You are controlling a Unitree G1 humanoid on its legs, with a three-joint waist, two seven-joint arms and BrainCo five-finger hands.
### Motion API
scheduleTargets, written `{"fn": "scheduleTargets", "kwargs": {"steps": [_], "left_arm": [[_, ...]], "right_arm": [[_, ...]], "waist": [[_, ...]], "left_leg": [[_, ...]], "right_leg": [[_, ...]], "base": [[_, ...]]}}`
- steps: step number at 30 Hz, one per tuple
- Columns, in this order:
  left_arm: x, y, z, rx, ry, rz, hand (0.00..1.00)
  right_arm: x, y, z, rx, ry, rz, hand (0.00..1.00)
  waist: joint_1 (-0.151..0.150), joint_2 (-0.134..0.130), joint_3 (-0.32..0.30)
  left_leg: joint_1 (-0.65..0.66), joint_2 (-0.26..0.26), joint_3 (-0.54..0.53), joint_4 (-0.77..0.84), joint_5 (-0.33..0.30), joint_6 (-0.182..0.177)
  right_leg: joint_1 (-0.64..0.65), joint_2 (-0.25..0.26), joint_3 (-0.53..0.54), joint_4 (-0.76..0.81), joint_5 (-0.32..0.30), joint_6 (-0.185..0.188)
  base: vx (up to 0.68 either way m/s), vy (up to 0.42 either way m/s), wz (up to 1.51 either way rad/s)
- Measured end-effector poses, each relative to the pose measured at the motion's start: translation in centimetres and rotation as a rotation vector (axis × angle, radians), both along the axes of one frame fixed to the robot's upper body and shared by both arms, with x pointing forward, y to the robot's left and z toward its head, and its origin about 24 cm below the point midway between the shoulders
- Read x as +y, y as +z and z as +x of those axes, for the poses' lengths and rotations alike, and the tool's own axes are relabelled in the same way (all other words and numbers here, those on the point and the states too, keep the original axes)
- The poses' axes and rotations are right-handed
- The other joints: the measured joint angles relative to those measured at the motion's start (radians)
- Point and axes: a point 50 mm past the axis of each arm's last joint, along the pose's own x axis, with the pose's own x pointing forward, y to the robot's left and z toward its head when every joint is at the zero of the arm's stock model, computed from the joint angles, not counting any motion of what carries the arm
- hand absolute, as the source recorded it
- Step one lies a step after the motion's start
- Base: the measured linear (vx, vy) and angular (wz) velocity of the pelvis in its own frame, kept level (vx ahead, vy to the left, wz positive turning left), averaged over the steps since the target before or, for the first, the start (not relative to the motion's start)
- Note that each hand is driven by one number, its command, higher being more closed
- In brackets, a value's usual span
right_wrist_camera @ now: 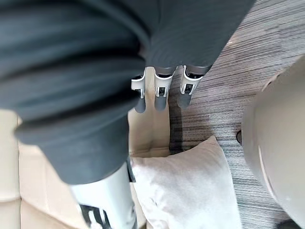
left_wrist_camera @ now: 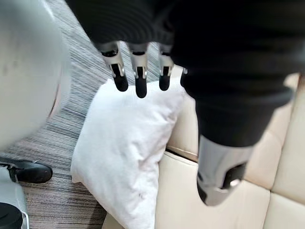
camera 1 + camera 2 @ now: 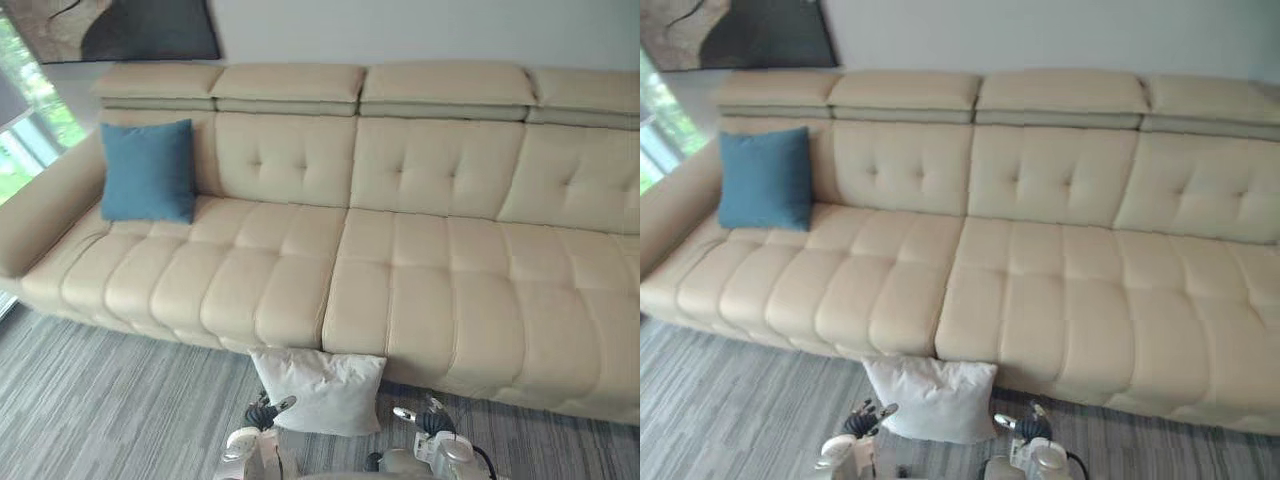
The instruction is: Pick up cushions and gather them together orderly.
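1. I see my left hand (image 3: 263, 412) and right hand (image 3: 422, 419) released, fingers (image 2: 138, 78) straight, grasping nothing.
2. The white cushion (image 3: 322, 390) lies between them on the carpet (image 3: 90, 400), against the sofa (image 3: 430, 290) front.
3. The blue cushion (image 3: 148, 170) stands well apart, at the sofa's left end.
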Motion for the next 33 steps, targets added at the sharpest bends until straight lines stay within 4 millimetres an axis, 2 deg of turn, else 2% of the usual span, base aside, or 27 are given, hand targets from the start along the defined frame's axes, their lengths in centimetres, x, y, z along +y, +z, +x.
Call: {"fn": "scheduleTargets", "kwargs": {"steps": [4, 10, 12, 14, 17, 19, 21, 22, 25, 28, 29, 31, 33], "left_arm": [[0.3, -0.1, -0.2, 0.008, 0.016, 0.002, 0.0], [1.0, -0.2, -0.5, 0.019, 0.076, 0.02, 0.0], [1.4, -0.1, -0.3, 0.018, 0.133, 0.025, 0.0], [1.9, 0.6, 1.1, -0.024, 0.169, 0.035, 0.0], [3.2, 2.1, 3.7, -0.112, 0.222, 0.057, 0.0], [4.9, 4.1, 6.6, -0.217, 0.283, 0.078, 0.0], [5.7, 5.2, 7.8, -0.267, 0.325, 0.085, 0.0], [6.5, 6.3, 9.0, -0.324, 0.373, 0.077, 0.0], [8.3, 8.9, 11.5, -0.432, 0.457, 0.082, 0.0], [10.6, 12.2, 14.0, -0.55, 0.498, 0.103, 0.0], [11.3, 13.7, 14.9, -0.605, 0.506, 0.107, 0.0], [11.9, 16.2, 16.4, -0.697, 0.487, 0.128, 0.0], [12.0, 19.8, 18.4, -0.816, 0.458, 0.125, 0.0]], "right_arm": [[0.2, -0.4, -1.1, 0.03, -0.012, 0.009, 0.0], [-0.2, -0.6, -1.5, 0.04, -0.07, 0.02, 0.0], [-0.6, -0.5, -1.3, 0.03, -0.104, 0.028, 0.0], [-1.1, -0.2, -0.6, 0.01, -0.148, 0.022, 0.0], [-1.8, 0.7, 1.4, -0.05, -0.201, 0.022, 0.0], [-2.5, 1.9, 3.9, -0.121, -0.23, 0.015, 0.0], [-2.9, 2.6, 5.1, -0.156, -0.244, 0.011, 0.0], [-3.3, 3.5, 6.5, -0.206, -0.271, 0.014, 0.0], [-3.8, 5.1, 8.8, -0.28, -0.29, 0.014, 0.0], [-4.4, 8.2, 12.4, -0.412, -0.295, 0.009, 0.0], [-4.7, 9.8, 13.8, -0.475, -0.289, 0.004, 0.0], [-5.1, 12.4, 16.0, -0.576, -0.275, -0.008, 0.0], [-5.3, 15.9, 18.4, -0.705, -0.259, -0.016, 0.0]], "waist": [[0.0, -0.038, -0.024], [0.003, -0.026, -0.018], [0.003, -0.021, -0.007], [0.004, -0.023, 0.031], [0.006, -0.03, 0.095], [0.01, -0.033, 0.158], [0.012, -0.033, 0.175], [0.014, -0.032, 0.183], [0.013, -0.033, 0.207], [0.013, -0.034, 0.24], [0.013, -0.036, 0.25], [0.014, -0.036, 0.276], [0.015, -0.035, 0.302]], "left_leg": [[0.006, -0.033, 0.022, -0.013, -0.003, 0.01], [0.047, -0.053, 0.018, -0.022, -0.001, 0.014], [0.008, -0.053, -0.004, 0.008, -0.006, 0.022], [-0.074, -0.05, -0.027, 0.092, -0.023, 0.039], [-0.241, -0.045, -0.052, 0.255, -0.075, 0.042], [-0.397, -0.035, -0.061, 0.414, -0.134, 0.044], [-0.47, -0.034, -0.061, 0.474, -0.142, 0.048], [-0.549, -0.034, -0.059, 0.518, -0.148, 0.057], [-0.685, -0.033, -0.061, 0.592, -0.151, 0.063], [-0.825, -0.022, -0.059, 0.64, -0.134, 0.064], [-0.881, -0.014, -0.055, 0.654, -0.123, 0.068], [-0.953, -0.013, -0.055, 0.675, -0.107, 0.068], [-1.059, -0.012, -0.058, 0.712, -0.094, 0.077]], "right_leg": [[0.012, -0.031, 0.014, -0.045, 0.018, 0.027], [0.068, -0.06, -0.022, -0.056, 0.018, 0.041], [0.034, -0.064, -0.041, -0.017, 0.011, 0.05], [-0.03, -0.071, -0.06, 0.068, -0.008, 0.045], [-0.183, -0.082, -0.07, 0.224, -0.052, 0.043], [-0.328, -0.084, -0.053, 0.36, -0.112, 0.028], [-0.401, -0.086, -0.041, 0.415, -0.119, 0.025], [-0.482, -0.09, -0.034, 0.46, -0.125, 0.026], [-0.617, -0.098, -0.024, 0.531, -0.131, 0.033], [-0.756, -0.097, -0.02, 0.573, -0.112, 0.024], [-0.81, -0.096, -0.019, 0.586, -0.102, 0.022], [-0.883, -0.097, -0.015, 0.607, -0.087, 0.017], [-0.988, -0.098, -0.012, 0.646, -0.073, 0.019]], "base": [[0.15, 0.179, -0.15], [0.07, 0.058, 0.12], [-0.04, -0.032, 0.26], [-0.11, -0.04, 0.39], [-0.23, -0.029, 0.26], [-0.31, -0.003, -0.01], [-0.26, 0.012, -0.11], [-0.28, 0.015, -0.03], [-0.26, 0.02, -0.01], [-0.21, 0.002, -0.02], [-0.17, -0.012, -0.02], [-0.15, -0.021, 0.01], [-0.12, -0.027, 0.02]]}}
